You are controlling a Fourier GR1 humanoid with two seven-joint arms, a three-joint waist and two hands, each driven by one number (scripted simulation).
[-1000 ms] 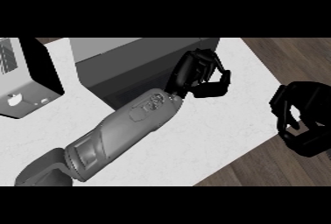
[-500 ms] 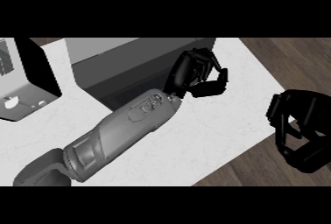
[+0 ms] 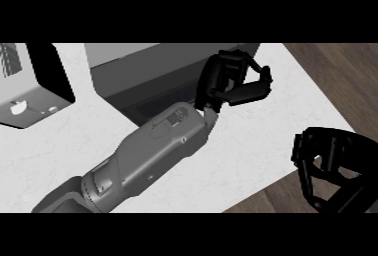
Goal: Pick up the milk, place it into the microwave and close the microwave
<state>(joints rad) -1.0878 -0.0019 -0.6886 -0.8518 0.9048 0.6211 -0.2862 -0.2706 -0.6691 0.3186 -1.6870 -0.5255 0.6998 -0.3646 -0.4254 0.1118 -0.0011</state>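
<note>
Fingers of the left hand curl at the right end of the dark grey box-shaped microwave, which sits along the far edge of the white marbled worktop; whether they pinch anything, I cannot tell. Right hand hangs past the worktop's right edge over dark wooden floor, fingers curled, empty. Milk isn't visible.

Left forearm enters from the lower left and runs diagonally up to the right. Left hand at its end has fingers and thumb curled inward, with nothing visible in its hold. Right hand sits at the lower right edge, fingers curled, also holding nothing.
</note>
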